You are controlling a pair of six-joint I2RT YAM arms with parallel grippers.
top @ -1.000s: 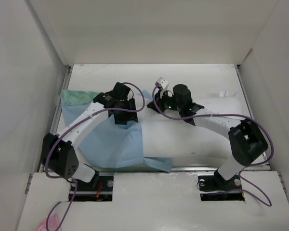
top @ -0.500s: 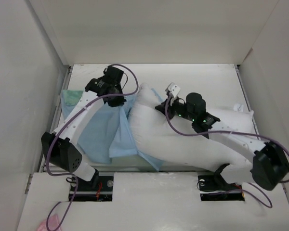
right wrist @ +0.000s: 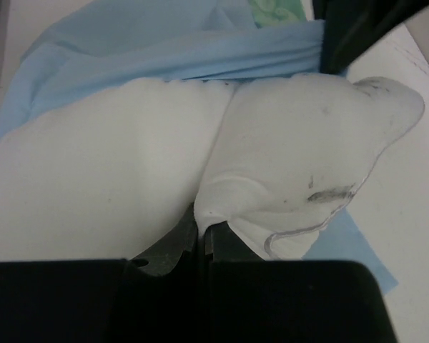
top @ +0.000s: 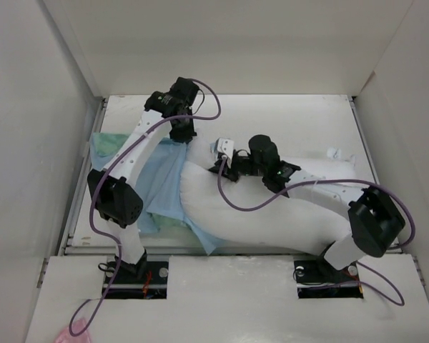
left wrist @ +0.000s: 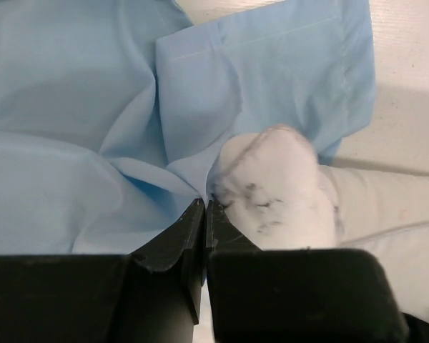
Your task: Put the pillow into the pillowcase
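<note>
The pale blue pillowcase (top: 154,182) lies crumpled on the left of the table, its teal-green face (top: 107,146) showing at the far left. The plump white pillow (top: 272,211) stretches from the middle to the right, its left end overlapping the pillowcase. My left gripper (top: 188,137) (left wrist: 205,204) is shut on a fold of the pillowcase (left wrist: 93,86), right beside a smudged pillow corner (left wrist: 272,182). My right gripper (top: 222,166) (right wrist: 202,221) is shut on a pinch of the pillow (right wrist: 93,179) near that same corner (right wrist: 322,136). The pillowcase (right wrist: 164,43) lies just beyond it.
White enclosure walls (top: 50,107) stand on the left, back and right. Bare white tabletop (top: 293,118) shows behind the pillow. A metal rail (top: 82,179) runs down the table's left edge. Both arm bases sit at the near edge, and a pink scrap (top: 68,334) lies at the bottom left.
My left gripper went from open to shut on the pillowcase and moved toward the back. The right gripper, still holding the pillow, shifted left; the pillow's left end now lies lower over the pillowcase.
</note>
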